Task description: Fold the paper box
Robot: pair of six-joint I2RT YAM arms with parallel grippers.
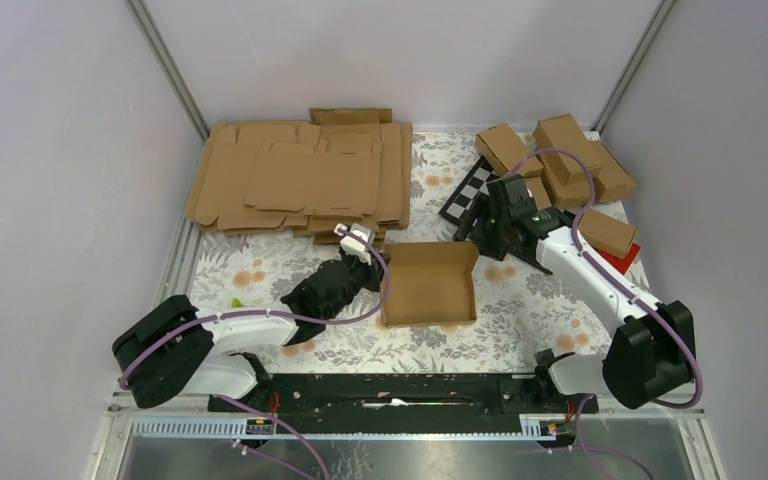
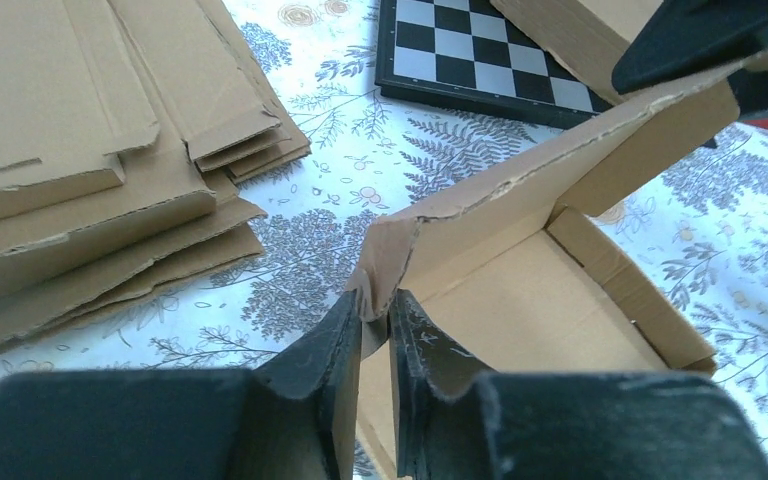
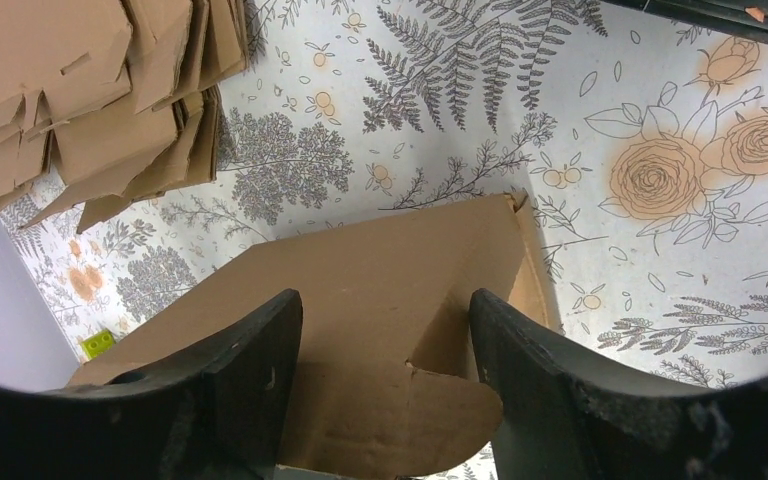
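Observation:
The paper box [image 1: 428,287] lies mid-table as an open brown tray with its lid flap raised at the far side. My left gripper [image 1: 378,268] is at the box's left far corner. In the left wrist view it [image 2: 375,300] is shut on a bent corner flap of the box [image 2: 520,290]. My right gripper [image 1: 477,232] is at the box's far right corner. In the right wrist view it [image 3: 385,305] is open, its fingers [image 3: 260,350] standing either side of the lid's outer face and rounded tab [image 3: 390,300], without pinching.
A thick pile of flat cardboard blanks [image 1: 300,175] lies at the back left. Several folded cartons [image 1: 570,160] stand at the back right. A checkerboard [image 1: 465,192] and a red item [image 1: 624,256] lie beside the right arm. A small green piece [image 1: 237,302] lies near the left arm.

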